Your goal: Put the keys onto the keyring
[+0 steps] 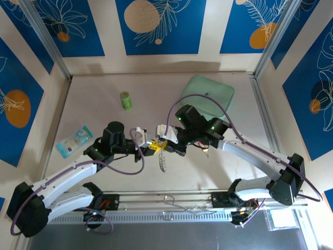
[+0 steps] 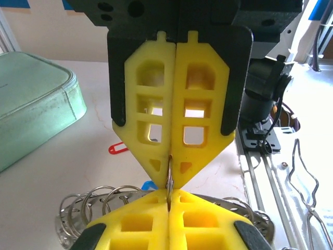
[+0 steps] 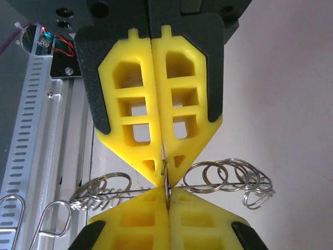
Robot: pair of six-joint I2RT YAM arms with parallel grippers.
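The left gripper (image 2: 167,197) and right gripper (image 3: 167,194) meet tip to tip, each clamped shut on the keyring (image 1: 162,162), which dangles at their 6 o'clock. A red key tag (image 2: 118,148) lies on the worktop (image 1: 104,99) at the pinch's 10 o'clock.

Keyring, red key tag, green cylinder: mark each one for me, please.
keyring (image 3: 248,182): right wrist view, on the small rings bunched at its right side.
red key tag (image 2: 119,148): left wrist view, middle of the tag.
green cylinder (image 1: 125,100): top external view, middle of its body.
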